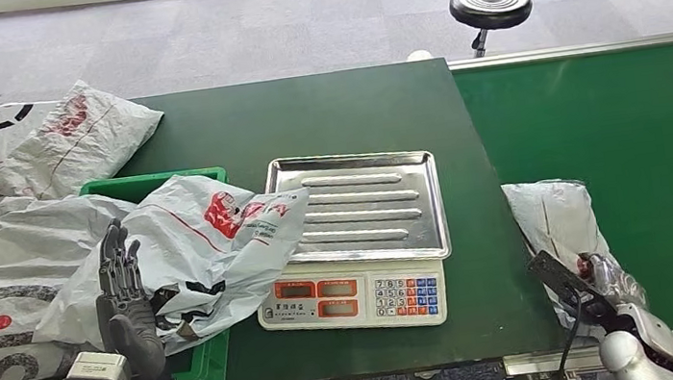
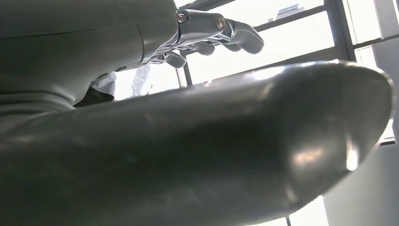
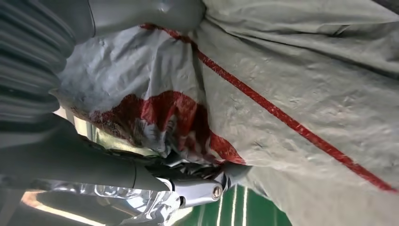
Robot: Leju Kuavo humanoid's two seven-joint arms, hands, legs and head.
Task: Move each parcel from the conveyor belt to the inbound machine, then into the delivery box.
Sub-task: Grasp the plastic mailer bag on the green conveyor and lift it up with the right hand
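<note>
Head view showed you the left hand raised over the bags in the green box, fingers straight and apart, holding nothing; the right hand gripped the grey parcel lying on the conveyor belt, beside the scale.

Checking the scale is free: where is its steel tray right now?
Head view: the steel tray sits mid-table atop the scale, between the green crate on its left and the conveyor belt on its right.

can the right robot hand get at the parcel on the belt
Probably yes: the right robot hand is already at the near end of the parcel on the belt, apparently gripping it, nothing between.
</note>
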